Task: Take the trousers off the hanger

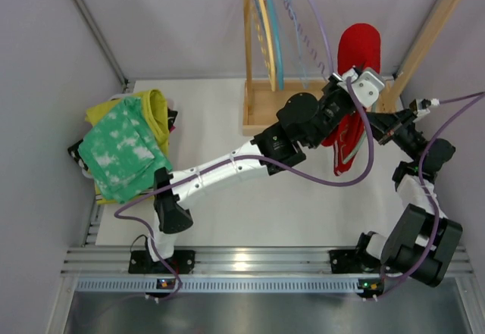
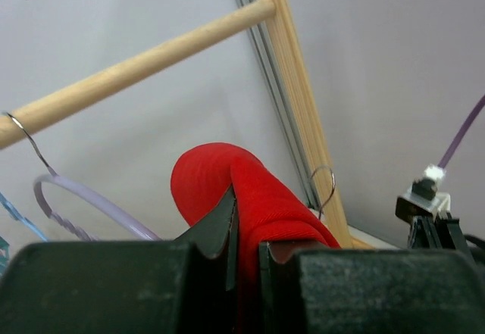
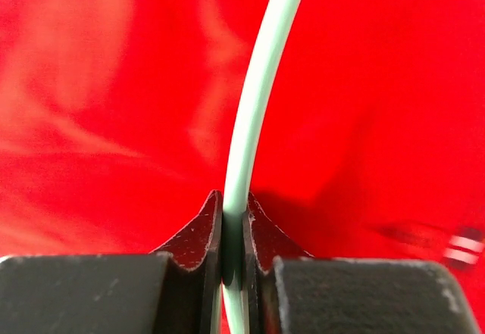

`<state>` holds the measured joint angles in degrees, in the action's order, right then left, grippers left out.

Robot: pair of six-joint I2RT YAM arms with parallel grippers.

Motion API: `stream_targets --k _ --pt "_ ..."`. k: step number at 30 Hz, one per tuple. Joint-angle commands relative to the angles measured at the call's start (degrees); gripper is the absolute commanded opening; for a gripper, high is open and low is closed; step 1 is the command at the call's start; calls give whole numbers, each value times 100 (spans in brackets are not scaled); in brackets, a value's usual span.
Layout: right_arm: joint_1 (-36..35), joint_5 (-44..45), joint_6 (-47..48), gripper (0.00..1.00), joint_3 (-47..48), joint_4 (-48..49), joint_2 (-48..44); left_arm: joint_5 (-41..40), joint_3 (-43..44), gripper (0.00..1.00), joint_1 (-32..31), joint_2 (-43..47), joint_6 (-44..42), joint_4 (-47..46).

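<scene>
The red trousers (image 1: 359, 50) hang over a pale green hanger (image 3: 254, 122) at the right end of the wooden rack (image 1: 261, 110). My left gripper (image 1: 350, 84) is shut on a fold of the red trousers (image 2: 216, 175), pinching the cloth between its fingertips (image 2: 244, 220). My right gripper (image 1: 383, 126) is shut on the hanger's thin bar (image 3: 233, 205), with the red cloth (image 3: 379, 84) filling the view behind it. The mustard-yellow trousers (image 1: 157, 105) and the green mottled trousers (image 1: 121, 148) lie stacked at the table's left edge.
The rack's wooden rail (image 2: 136, 65) runs overhead, and its slanted post (image 1: 428, 35) stands at the right. Several empty hangers (image 1: 269, 31) hang at the rack's left end. A lilac hanger (image 2: 83, 201) and a wire hook (image 2: 324, 186) show near the red cloth. Grey walls close in on both sides.
</scene>
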<state>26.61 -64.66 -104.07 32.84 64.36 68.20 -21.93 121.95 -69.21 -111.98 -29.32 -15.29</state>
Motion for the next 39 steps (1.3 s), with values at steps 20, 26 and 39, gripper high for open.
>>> stream_targets --k 20,26,39 --pt "301 -55 4273 0 424 -4537 -158 576 263 0 39 1353 109 -2639" --pt "310 120 4747 0 706 -5223 -158 1006 -1337 0 30 2628 1374 -1866" --pt "310 208 4782 0 785 -5433 -237 700 -3414 0 30 4122 1913 -475"
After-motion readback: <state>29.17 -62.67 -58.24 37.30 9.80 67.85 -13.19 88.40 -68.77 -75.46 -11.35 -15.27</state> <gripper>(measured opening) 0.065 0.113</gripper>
